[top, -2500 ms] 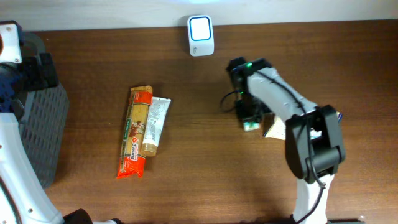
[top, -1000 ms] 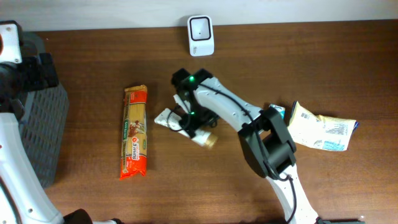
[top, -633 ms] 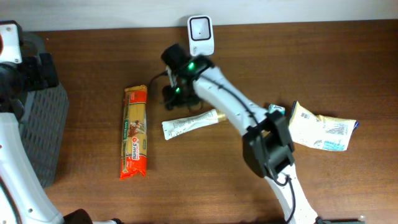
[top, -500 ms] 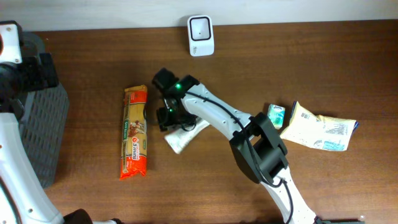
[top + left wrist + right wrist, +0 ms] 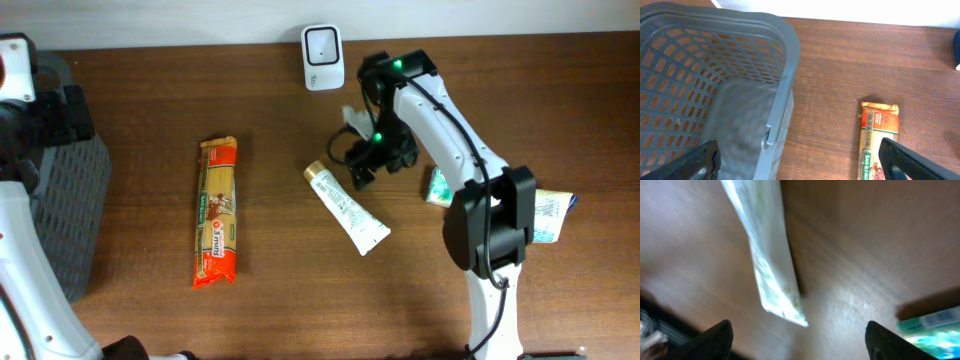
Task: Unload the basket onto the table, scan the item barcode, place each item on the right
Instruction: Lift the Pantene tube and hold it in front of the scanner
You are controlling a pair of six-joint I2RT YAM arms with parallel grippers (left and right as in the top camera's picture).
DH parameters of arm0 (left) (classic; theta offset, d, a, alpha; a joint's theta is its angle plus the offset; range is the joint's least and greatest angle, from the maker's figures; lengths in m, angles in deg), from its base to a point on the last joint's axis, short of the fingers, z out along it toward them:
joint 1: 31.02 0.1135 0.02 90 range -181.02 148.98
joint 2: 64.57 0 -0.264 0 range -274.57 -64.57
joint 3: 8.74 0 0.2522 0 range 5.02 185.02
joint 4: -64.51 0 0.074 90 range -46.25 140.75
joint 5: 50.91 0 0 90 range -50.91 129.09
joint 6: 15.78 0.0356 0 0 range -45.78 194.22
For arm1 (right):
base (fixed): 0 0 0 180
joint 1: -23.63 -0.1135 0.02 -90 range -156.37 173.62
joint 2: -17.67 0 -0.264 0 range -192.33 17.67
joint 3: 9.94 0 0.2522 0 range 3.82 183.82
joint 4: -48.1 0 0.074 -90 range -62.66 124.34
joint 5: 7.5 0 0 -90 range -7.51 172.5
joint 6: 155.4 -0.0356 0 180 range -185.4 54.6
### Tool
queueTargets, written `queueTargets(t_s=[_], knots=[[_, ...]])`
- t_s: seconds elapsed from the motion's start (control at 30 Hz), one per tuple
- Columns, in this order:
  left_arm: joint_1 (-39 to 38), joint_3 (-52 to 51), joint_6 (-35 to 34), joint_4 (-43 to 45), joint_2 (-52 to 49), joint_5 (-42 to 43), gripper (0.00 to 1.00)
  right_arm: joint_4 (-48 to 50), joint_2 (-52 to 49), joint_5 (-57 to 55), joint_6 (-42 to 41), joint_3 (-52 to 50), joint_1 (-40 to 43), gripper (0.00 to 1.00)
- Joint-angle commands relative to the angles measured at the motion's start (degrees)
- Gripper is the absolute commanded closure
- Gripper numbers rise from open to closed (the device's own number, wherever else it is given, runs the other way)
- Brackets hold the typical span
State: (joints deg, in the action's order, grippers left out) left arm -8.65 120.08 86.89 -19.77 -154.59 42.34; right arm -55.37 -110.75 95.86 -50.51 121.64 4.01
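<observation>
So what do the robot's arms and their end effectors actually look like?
Both arms are smooth white links with chunky black joints. The right arm has a small green light glowing near its wrist and a thin black cable looping beside it. The left arm shows the same white shell and black wrist block. Each end effector ends in two dark fingers.

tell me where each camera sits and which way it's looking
overhead: fixed above the table, facing straight down on scanner, pasta packet, tube and grey basket; left arm and right arm show.
left wrist: on the left arm, facing down at basket and pasta packet; left gripper open.
right wrist: blurred, facing down at tube and green box; right gripper open.
shared: overhead and left wrist both show the pasta packet.
</observation>
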Motion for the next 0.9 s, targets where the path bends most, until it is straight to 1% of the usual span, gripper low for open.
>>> queueTargets(t_s=[0.0,0.03,0.07,0.13,0.17,0.2,0.23,0.27,0.3,0.33,0.37,0.43,0.47,0.53,0.57,0.7,0.73,0.8,0.87], knots=[[0.3,0.2,0.7,0.1,0.0,0.4,0.01,4.5,0.2,6.3,6.3,-9.4,-0.4,0.16],[0.3,0.2,0.7,0.1,0.0,0.4,0.01,6.1,0.2,7.5,6.3,-11.7,-0.7,0.16],[0.3,0.2,0.7,0.1,0.0,0.4,0.01,9.6,0.2,12.4,6.3,-15.5,-1.2,0.17],[0.3,0.2,0.7,0.1,0.0,0.4,0.01,13.9,0.2,14.3,6.0,-19.7,-1.4,0.19],[0.3,0.2,0.7,0.1,0.0,0.4,0.01,16.5,0.2,16.9,6.0,-22.2,-1.4,0.21],[0.3,0.2,0.7,0.1,0.0,0.4,0.01,19.3,0.2,18.1,4.4,-24.5,-1.4,0.27],[0.3,0.2,0.7,0.1,0.0,0.4,0.01,22.0,0.2,18.0,2.3,-26.2,-1.4,0.36],[0.3,0.2,0.7,0.1,0.0,0.4,0.01,23.8,0.2,17.9,0.8,-27.1,-1.4,0.49],[0.3,0.2,0.7,0.1,0.0,0.4,0.01,26.1,0.2,17.9,-1.1,-27.9,-1.4,0.69],[0.3,0.2,0.7,0.1,0.0,0.4,0.01,26.8,0.2,17.9,-2.2,-27.9,-1.3,0.86],[0.3,0.2,0.7,0.1,0.0,0.4,0.01,27.0,0.2,18.0,-2.4,-27.8,-1.2,0.95],[0.3,0.2,0.7,0.1,0.0,0.4,0.01,26.5,0.3,20.0,-3.4,-26.8,-1.2,0.96],[0.3,0.2,0.7,0.1,0.0,0.4,0.01,26.1,1.1,24.2,-3.4,-24.6,-1.2,0.96],[0.3,0.2,0.7,0.1,0.0,0.4,0.01,26.1,4.1,30.4,-3.4,-20.3,-1.2,0.96],[0.3,0.2,0.7,0.1,0.0,0.5,0.01,26.1,7.3,32.7,-3.4,-18.5,-1.2,0.96],[0.3,0.2,0.7,0.1,0.0,0.4,0.01,26.1,19.6,33.2,-3.5,-18.1,-1.2,0.96],[0.3,0.2,0.7,0.1,0.0,0.4,0.01,26.2,23.5,33.2,-5.3,-18.1,-0.5,0.96],[0.3,0.2,0.7,0.1,0.0,0.4,0.01,26.3,25.7,33.7,-8.1,-18.1,1.0,0.96],[0.3,0.2,0.7,0.1,0.0,0.4,0.01,26.3,25.9,37.0,-8.2,-18.1,1.7,0.96]])
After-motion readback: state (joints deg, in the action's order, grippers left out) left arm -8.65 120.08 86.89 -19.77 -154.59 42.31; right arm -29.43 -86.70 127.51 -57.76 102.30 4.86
